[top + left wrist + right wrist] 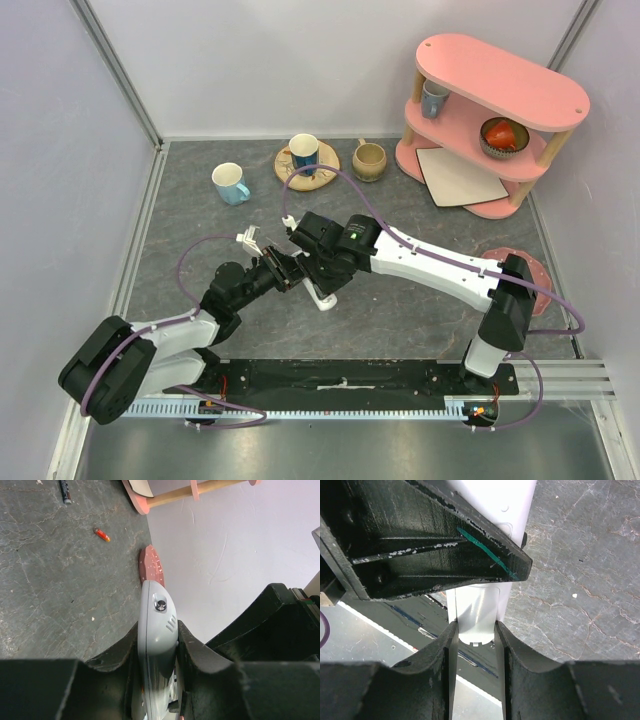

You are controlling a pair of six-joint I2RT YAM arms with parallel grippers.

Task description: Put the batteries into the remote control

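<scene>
The white remote control (156, 652) stands edge-on between my left gripper's (158, 628) fingers, which are shut on it. In the top view both grippers meet mid-table, the left gripper (281, 268) next to the right gripper (308, 270), with a white end of the remote (321, 298) showing below them. My right gripper (476, 628) is shut on the remote's thin white curved cover piece (476, 607), under the left gripper's black finger (445, 545). A red battery (102, 534) and a dark grey battery (65, 491) lie on the table. The blue-purple battery is out of view.
At the back stand a blue mug (231, 183), a blue cup on a wooden coaster (304, 152), a beige mug (369, 160) and a pink shelf (500, 85) holding a bowl (503, 136). A pink mat (530, 262) lies at the right.
</scene>
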